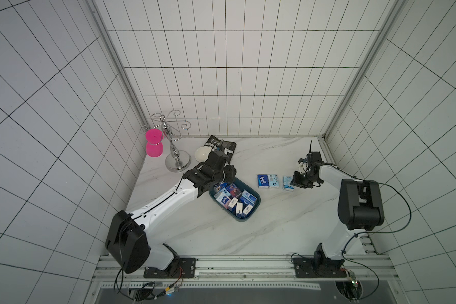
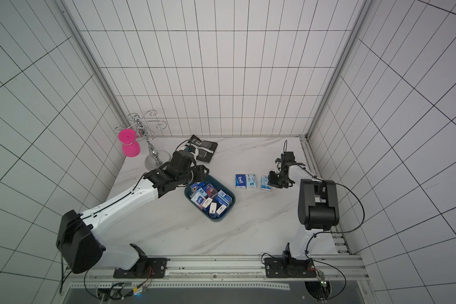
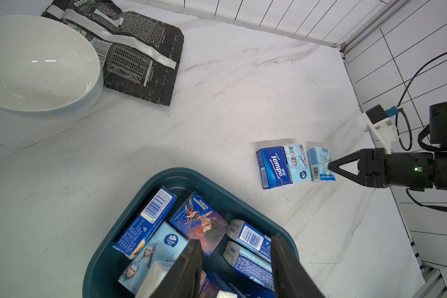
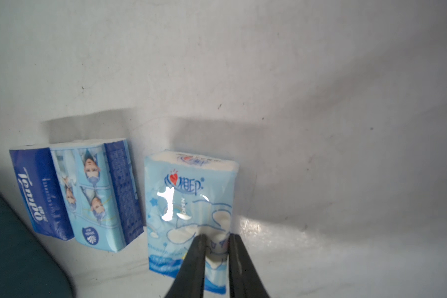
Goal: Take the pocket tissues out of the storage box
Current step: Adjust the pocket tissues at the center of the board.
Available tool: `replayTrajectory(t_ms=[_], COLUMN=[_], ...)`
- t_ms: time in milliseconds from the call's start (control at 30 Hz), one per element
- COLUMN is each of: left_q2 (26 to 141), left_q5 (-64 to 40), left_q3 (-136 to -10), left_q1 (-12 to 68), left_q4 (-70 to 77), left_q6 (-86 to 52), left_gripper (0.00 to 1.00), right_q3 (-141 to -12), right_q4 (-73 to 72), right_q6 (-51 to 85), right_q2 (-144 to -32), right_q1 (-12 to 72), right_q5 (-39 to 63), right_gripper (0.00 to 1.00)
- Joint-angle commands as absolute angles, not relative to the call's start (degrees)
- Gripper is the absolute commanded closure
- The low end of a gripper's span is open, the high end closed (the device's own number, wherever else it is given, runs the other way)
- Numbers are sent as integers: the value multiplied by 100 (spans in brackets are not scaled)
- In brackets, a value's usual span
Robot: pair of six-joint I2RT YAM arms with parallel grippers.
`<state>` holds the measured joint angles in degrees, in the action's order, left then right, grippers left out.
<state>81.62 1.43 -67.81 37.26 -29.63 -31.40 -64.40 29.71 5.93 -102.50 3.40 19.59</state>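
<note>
The right pincer [image 4: 216, 236] has its fingers pressed almost together on the near end of a pale-blue packet [image 4: 189, 196]. The film looks puckered there, so it seems to nip a fold of wrapper, not the whole body. That packet lies flat on the bench [image 3: 217, 103]. Just beyond it, on the side away from the right pincer, a light-blue packet [image 4: 93, 196] and a dark-blue packet [image 4: 36, 191] lie touching each other.

The left pincer [image 3: 236, 238] hangs spread over the box [image 3: 165, 175], with nothing between its fingers. Directly under it sit the remaining tissue packets [image 3: 199, 222], crowded together, some flat and some on edge.

Most of the job is judged undone: three packets are out, and many are in the box.

Risks from here:
- If the right pincer lifts before spreading fully, the thin film may cling to a finger and drag the packet out of line or into its neighbour.
- A grip on wrapper alone is weak, so the slick film could slip free.
- If the left pincer goes straight down, its fingers may land on two packets at once or wedge between tilted ones.
- A jammed packet could tip or drag the light box along the bench.
</note>
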Motion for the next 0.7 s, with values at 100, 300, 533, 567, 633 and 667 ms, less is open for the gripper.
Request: replayTrajectory(t_ms=[100, 300, 533, 567, 633, 667], left_q2=[8211, 8303, 8307, 8306, 8310, 8322], left_q5=[400, 483, 500, 496, 483, 483], left_q3=[-7043, -7348, -7270, -7256, -7251, -7251], left_q1=[3892, 3944, 3945, 3943, 3942, 3941], left_q4=[-3115, -3397, -3347, -3329, -3301, -3302], left_q6=[-3000, -2942, -2958, -2955, -2962, -2963], left_gripper=[53, 53, 53, 54, 53, 54], right_q3=[-6869, -7140, -7330, -7345, -7363, -7366], right_q4=[3541, 3599, 3727, 3714, 3725, 3727], right_q6=[116, -7, -188, -209, -244, -271], right_q2=[-10586, -10714, -10986, -10986, -10995, -10988], right_q1=[356, 503, 674, 700, 734, 746], right_q5=[1933, 1884, 1674, 1645, 1617, 1608], right_gripper=[78, 77, 77, 77, 77, 77])
